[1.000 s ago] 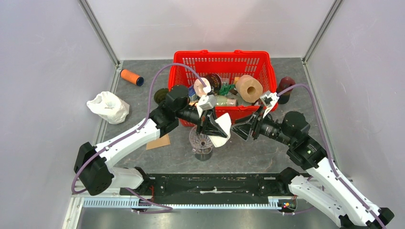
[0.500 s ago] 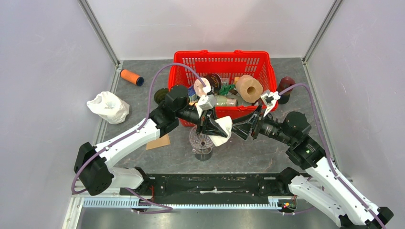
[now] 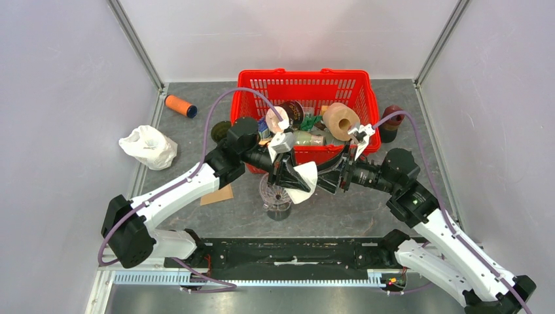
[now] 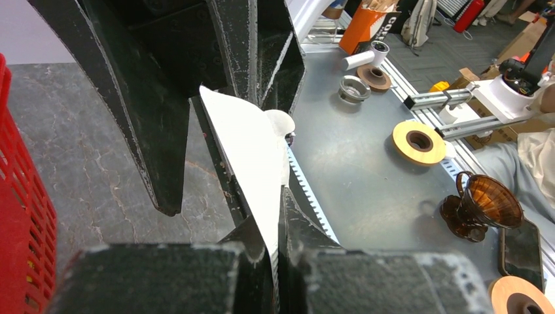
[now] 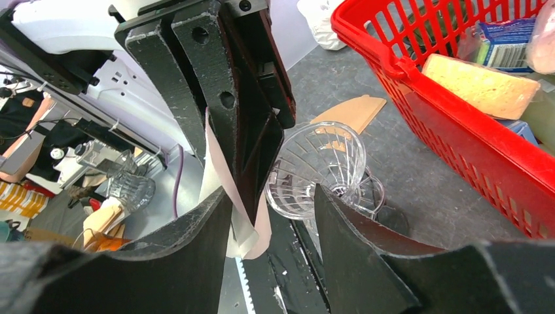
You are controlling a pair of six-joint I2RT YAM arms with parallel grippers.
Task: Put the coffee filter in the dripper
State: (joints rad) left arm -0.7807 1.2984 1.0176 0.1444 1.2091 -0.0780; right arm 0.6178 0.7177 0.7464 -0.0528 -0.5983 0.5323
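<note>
Left gripper (image 3: 294,176) clamps coffee filter (image 3: 306,179) near dripper (image 3: 275,194); right gripper (image 3: 324,180) jaws apart; red basket (image 3: 307,80) holds beige roll (image 3: 341,121)

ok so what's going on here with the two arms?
The left gripper is clamped shut on a white paper coffee filter, holding it in the air just beside the clear ribbed dripper. The dripper stands on the grey table in front of the red plastic basket. The right gripper faces the filter from the other side, jaws open at its free edge, not gripping. The dripper is empty, so the filter is not yet in.
</note>
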